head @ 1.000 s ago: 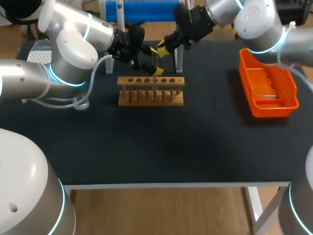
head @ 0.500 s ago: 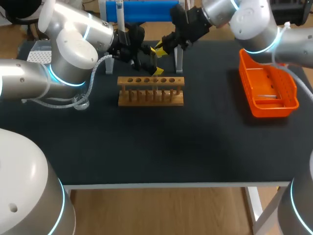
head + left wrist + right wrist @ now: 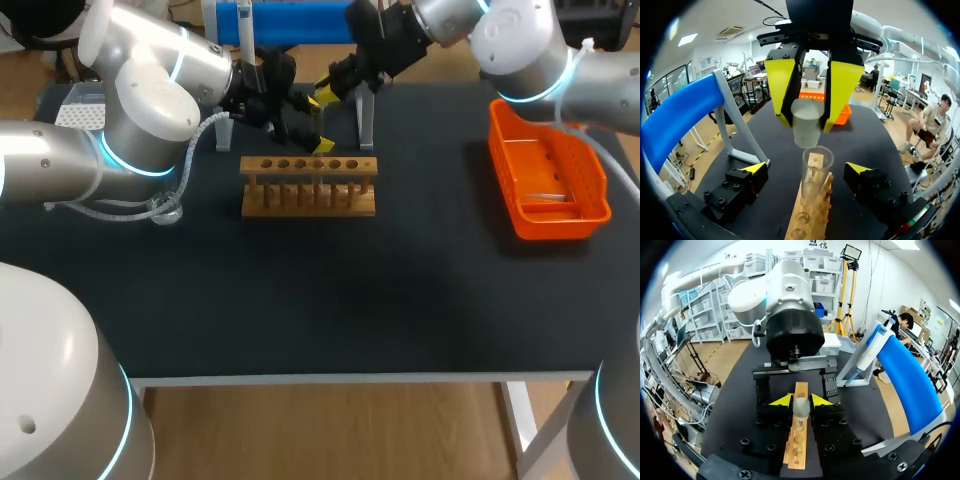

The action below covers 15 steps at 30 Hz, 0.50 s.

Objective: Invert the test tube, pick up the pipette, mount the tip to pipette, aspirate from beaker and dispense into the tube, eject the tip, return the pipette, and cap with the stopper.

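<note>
Two arms meet at the far side of the black table [image 3: 400, 290], above the light wooden test tube rack [image 3: 308, 188].

Left arm [image 3: 150, 110]: enters from the left, elbow bent, wrist turned toward the middle of the table. The left gripper [image 3: 806, 170] sits low over the rack, right of its middle. Its two black fingers with yellow tips stand wide apart, one on each side of the clear glass test tube [image 3: 817, 167], with a gap showing on both sides. It has hold of nothing. The test tube stands upright in the rack with its open mouth up.

Right arm [image 3: 520, 45]: enters from the far right corner and extends left across the far edge, wrist angled down. The right gripper [image 3: 806, 120] hangs over the tube mouth with its broad yellow fingers pointing down. They are closed from two sides on a pale grey tapered stopper [image 3: 806, 129]. The narrow lower end of the stopper lies at the tube's rim. Whether the two touch cannot be told. In the right wrist view the stopper sits between the yellow tips directly above the rack, with the left gripper facing it from beyond.

Other items: a blue stand [image 3: 300, 18] with grey legs occupies the far edge behind both grippers. An orange plastic basket [image 3: 555, 215] sits on the right of the table, well apart from the rack.
</note>
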Tool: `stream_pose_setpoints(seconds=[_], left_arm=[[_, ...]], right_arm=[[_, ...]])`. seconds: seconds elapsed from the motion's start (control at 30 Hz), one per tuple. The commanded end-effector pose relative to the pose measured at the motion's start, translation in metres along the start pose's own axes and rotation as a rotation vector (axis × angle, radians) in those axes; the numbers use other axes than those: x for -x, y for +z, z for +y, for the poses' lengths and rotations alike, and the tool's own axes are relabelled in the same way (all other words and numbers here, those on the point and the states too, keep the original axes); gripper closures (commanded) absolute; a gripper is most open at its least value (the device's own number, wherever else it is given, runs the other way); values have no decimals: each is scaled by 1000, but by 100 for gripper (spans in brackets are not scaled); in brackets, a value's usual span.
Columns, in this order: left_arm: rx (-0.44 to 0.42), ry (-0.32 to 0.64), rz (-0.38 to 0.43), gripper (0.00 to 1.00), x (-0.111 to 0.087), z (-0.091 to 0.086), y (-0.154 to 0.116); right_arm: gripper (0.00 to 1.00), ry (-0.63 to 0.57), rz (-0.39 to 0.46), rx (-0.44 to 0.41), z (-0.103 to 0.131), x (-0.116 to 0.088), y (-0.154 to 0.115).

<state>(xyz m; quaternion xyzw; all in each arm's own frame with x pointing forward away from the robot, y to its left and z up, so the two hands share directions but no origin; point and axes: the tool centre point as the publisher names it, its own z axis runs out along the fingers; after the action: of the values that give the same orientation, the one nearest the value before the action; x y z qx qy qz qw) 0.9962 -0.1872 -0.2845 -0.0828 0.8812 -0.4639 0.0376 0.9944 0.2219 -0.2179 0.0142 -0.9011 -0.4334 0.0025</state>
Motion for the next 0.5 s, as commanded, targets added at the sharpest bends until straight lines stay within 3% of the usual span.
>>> stream_pose_setpoints(seconds=[0.03, 0.5], left_arm=[[2, 0, 1, 0, 1, 0, 0], [2, 0, 1, 0, 1, 0, 0]], right_arm=[[100, -3, 0, -6, 4, -2, -4], [100, -15, 4, -5, 11, -7, -3]])
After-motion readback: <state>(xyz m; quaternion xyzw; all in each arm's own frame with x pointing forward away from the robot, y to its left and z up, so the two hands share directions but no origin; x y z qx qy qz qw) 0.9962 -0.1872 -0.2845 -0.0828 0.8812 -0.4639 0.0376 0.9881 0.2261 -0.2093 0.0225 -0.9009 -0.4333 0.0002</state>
